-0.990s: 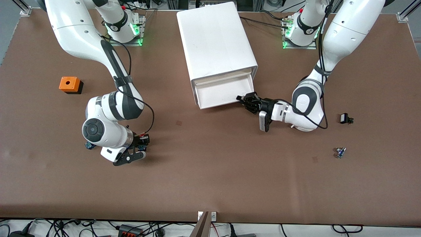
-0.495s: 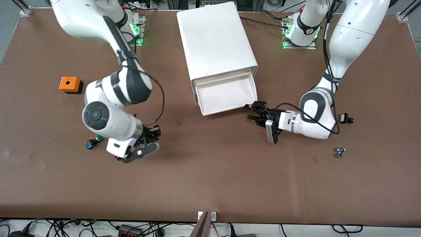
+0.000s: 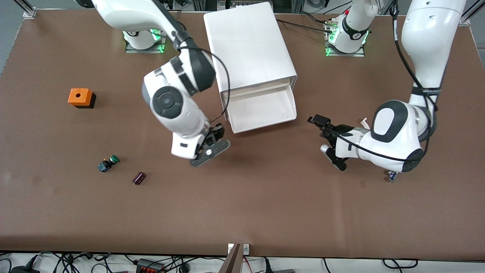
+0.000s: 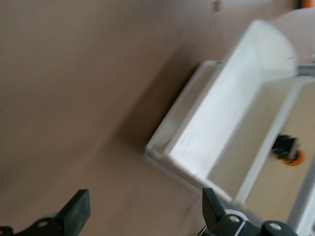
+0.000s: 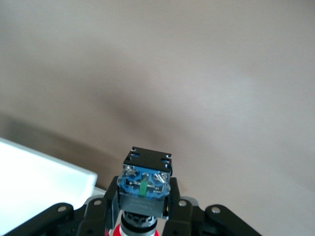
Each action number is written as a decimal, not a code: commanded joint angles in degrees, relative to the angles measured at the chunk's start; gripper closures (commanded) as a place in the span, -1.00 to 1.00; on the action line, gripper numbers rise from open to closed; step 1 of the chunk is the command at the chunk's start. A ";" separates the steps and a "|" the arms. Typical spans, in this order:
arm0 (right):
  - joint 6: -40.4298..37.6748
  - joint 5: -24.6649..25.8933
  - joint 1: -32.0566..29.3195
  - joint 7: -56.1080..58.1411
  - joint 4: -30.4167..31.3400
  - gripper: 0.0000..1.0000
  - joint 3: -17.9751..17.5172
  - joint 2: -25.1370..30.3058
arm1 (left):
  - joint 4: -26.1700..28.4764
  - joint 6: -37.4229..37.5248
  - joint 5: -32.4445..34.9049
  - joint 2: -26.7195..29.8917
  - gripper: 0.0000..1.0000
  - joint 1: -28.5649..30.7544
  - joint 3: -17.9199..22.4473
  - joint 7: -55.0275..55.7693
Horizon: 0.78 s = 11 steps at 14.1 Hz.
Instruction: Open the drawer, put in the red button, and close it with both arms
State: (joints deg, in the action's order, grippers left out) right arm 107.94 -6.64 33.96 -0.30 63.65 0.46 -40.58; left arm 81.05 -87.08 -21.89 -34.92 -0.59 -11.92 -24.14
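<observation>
The drawer [image 3: 263, 108] is pulled out of the white cabinet [image 3: 248, 43] and holds a black and orange part, so the carrying step is judged to be in hand. The red button [image 5: 142, 194] is held between the closed fingers of the right gripper [image 3: 214, 140], over the tabletop [image 3: 242, 204] just beside the drawer's corner at the right arm's end. The left gripper [image 3: 327, 138], its fingers spread wide and holding nothing, is kept over the tabletop toward the left arm's end. Next, the button is to be brought above the tray and released.

The red button [image 5: 139, 227] is partly cut off at the frame edge.
</observation>
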 commanded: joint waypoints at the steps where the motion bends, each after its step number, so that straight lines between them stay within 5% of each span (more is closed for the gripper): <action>1: -0.45 -0.57 3.47 -6.26 -3.78 1.00 0.51 0.06 | -1.07 2.35 12.01 1.60 -1.00 0.41 0.05 6.20; 7: 3.50 -0.48 10.23 -13.57 -3.71 1.00 0.42 -2.31 | -1.24 -1.60 24.60 0.13 -1.00 2.00 0.58 12.10; 11: 3.33 -0.31 13.58 -16.92 -3.44 1.00 0.68 -3.37 | -2.39 -5.81 24.88 -3.83 -1.00 2.70 0.67 11.92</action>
State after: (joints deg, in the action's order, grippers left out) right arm 111.35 -6.63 46.24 -15.36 60.71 0.53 -43.72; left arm 80.31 -91.19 1.48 -36.28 1.62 -11.02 -12.89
